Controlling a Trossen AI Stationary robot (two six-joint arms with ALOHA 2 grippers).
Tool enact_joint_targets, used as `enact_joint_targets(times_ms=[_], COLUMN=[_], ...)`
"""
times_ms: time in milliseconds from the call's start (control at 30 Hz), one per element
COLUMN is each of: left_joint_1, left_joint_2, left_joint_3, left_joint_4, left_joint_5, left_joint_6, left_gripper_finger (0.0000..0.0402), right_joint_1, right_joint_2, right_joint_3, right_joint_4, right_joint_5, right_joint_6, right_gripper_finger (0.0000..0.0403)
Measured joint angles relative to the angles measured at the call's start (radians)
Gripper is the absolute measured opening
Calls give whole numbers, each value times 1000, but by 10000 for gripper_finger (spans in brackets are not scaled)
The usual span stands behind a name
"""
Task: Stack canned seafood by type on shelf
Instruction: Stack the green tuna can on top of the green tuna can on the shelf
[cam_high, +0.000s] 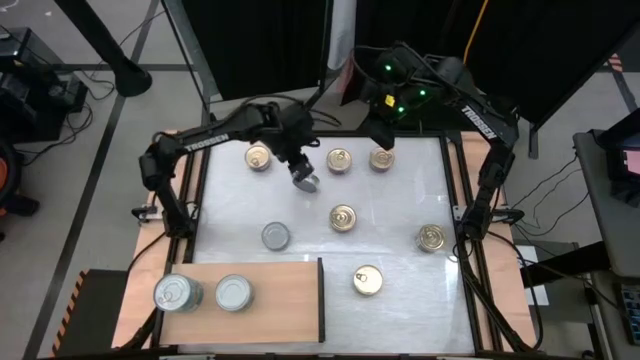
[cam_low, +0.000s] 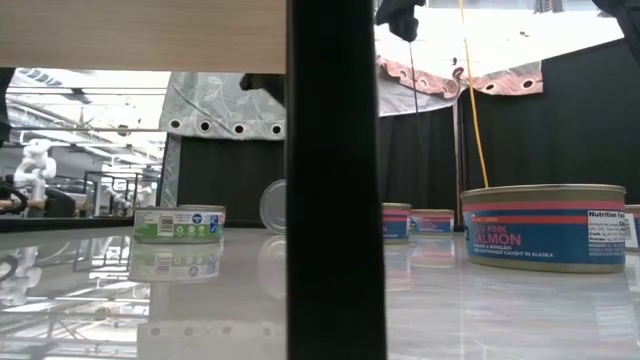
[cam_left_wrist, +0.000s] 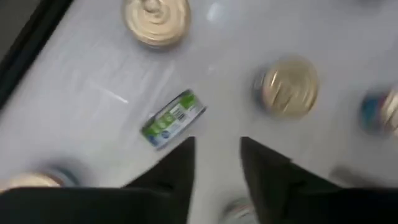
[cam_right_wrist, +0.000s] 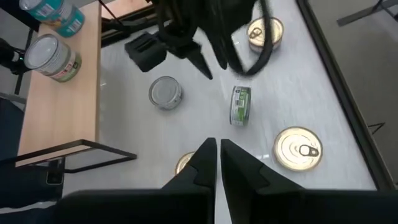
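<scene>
A green-labelled tin (cam_left_wrist: 173, 118) stands on its rim on the white table (cam_high: 400, 200), its silver face (cam_low: 273, 207) turned toward the near edge. My left gripper (cam_left_wrist: 217, 155) hangs open above it, with nothing between its fingers. My right gripper (cam_right_wrist: 217, 155) is shut and empty, held high over the far right part of the table (cam_high: 381, 132). Two stacks of silver-lidded tins (cam_high: 178, 293) (cam_high: 233, 292) sit side by side on the wooden shelf (cam_high: 280, 300) at the near left. Another silver-lidded tin (cam_high: 275, 236) lies flat on the table.
Several gold-lidded tins lie flat on the table: three along the far side (cam_high: 259, 158) (cam_high: 340, 160) (cam_high: 381, 158), one in the middle (cam_high: 343, 217), two nearer on the right (cam_high: 432, 237) (cam_high: 367, 280). A dark upright (cam_low: 335, 200) blocks the middle of the low view.
</scene>
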Motion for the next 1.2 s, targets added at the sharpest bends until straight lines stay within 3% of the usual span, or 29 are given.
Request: enact_joint_targets(times_ms=[133, 233, 367, 500, 767, 1000, 1200], left_joint_1=[10, 5, -6, -13, -8, -6, -6], left_joint_2=[20, 58, 110, 138, 227, 305, 310], left_joint_3=[-5, -28, -58, -71, -72, -72, -72], left_joint_4=[-24, -55, -52, 26, 58, 47, -11], left_joint_5=[49, 59, -39, -138, -81, -188, -211], left_joint_6=[313, 444, 574, 630, 687, 669, 649], left_gripper_finger=[236, 300, 344, 350, 350, 349, 310], right_joint_1=[-3, -3, -3, -3, -4, -4, -5], right_joint_2=[-17, -43, -74, -101, -105, -101, -101], right_joint_3=[-1, -1, -1, -1, -1, -1, -1], right_joint_4=[-4, -28, -59, -57, -56, -52, -52], right_joint_5=[6, 8, 13, 13, 43, 37, 36], right_joint_6=[7, 22, 31, 30, -7, -20, -35], right_gripper_finger=[13, 13, 13, 13, 13, 13, 13])
